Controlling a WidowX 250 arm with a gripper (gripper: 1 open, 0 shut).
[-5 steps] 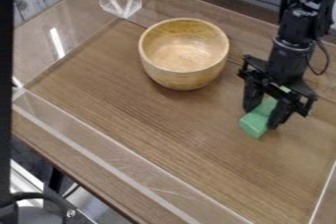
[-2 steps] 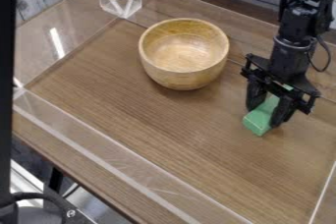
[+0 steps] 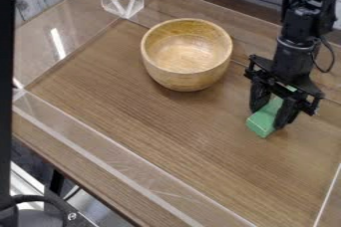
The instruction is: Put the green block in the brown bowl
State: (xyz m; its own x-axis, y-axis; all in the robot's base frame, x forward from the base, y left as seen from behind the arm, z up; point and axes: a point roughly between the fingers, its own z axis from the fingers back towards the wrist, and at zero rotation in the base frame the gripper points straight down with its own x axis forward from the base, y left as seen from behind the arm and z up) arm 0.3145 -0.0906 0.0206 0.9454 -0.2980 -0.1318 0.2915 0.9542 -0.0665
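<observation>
Wood surface (image 3: pixel 147 131) fills the near ground, walled by clear panels. On its right side the green block (image 3: pixel 262 122) rests on the wood, its upper end caught between the jaws of the pincer (image 3: pixel 277 100), which is clenched on it and points straight down. The block looks light, stiff and smooth-sided, so a firm pinch across its narrow faces, as here, should carry it without slipping. Farther back and left sits the brown bowl (image 3: pixel 186 54), empty, well apart from the block. Against the earlier frames, block and pincer have shifted slightly right and back; only the bowl sits as before.
</observation>
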